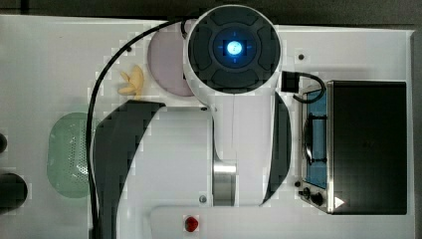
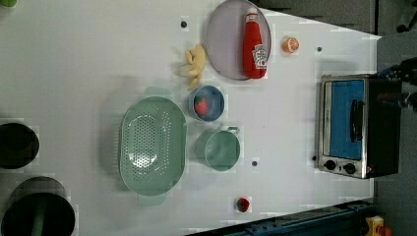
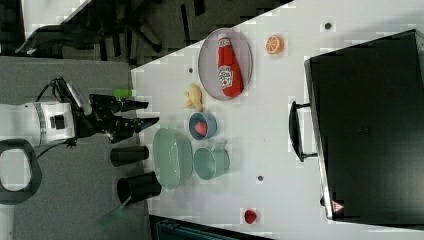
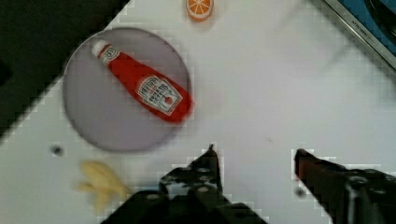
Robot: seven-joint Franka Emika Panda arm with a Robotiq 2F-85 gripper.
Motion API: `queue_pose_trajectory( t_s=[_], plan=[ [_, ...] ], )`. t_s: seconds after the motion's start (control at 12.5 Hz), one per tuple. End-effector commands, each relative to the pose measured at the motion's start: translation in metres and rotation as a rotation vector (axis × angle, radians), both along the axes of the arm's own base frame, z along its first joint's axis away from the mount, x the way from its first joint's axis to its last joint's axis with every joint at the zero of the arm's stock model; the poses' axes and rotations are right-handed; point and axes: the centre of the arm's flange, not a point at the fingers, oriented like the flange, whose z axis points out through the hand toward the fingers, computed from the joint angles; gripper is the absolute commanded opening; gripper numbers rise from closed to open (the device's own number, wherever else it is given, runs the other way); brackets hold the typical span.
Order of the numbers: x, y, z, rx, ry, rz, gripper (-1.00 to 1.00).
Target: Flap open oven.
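The oven point(image 2: 383, 128) is a black box with a silver front frame, standing at the left view's right. Its blue glass flap door point(image 2: 344, 118) lies flush with the frame, and the dark bar handle point(image 2: 355, 120) crosses it. In the top view the oven point(image 1: 368, 147) is at the right, with its handle point(image 1: 309, 139) just beside my arm. My gripper point(image 4: 256, 156) is open with nothing between its fingers and hangs over bare table. A corner of the oven point(image 4: 359, 25) shows ahead of it. In the right view the gripper point(image 3: 152, 112) is well apart from the handle point(image 3: 295, 132).
A purple plate point(image 2: 226, 29) carries a ketchup bottle point(image 2: 255, 44), with an orange slice point(image 2: 290, 45) and bananas point(image 2: 194, 61) nearby. A blue bowl point(image 2: 206, 103), green colander point(image 2: 152, 145), green cup point(image 2: 221, 150) and strawberry point(image 2: 242, 204) stand mid-table. Black cups point(image 2: 17, 145) sit at the left view's left.
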Motion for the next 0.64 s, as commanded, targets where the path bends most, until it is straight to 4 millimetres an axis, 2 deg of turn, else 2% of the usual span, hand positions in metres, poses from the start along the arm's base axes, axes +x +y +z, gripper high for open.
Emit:
queue_pose_trajectory(
  t_s=[0.08,0.24,0.4,0.48,0.64],
  plan=[
    [-0.1217,-0.0267,0.0857,0.031,-0.017,0.004,0.58],
    [-0.1217,-0.0267,0.0858,0.031,-0.018,0.004,1.0],
    [-0.1217,-0.0266,0.0857,0.031,-0.017,0.004,1.0],
    [-0.1217,-0.0266,0.0857,0.031,-0.018,0.004,0.9],
    [-0.1217,-0.0267,0.0857,0.031,-0.017,0.004,0.39]
  ],
)
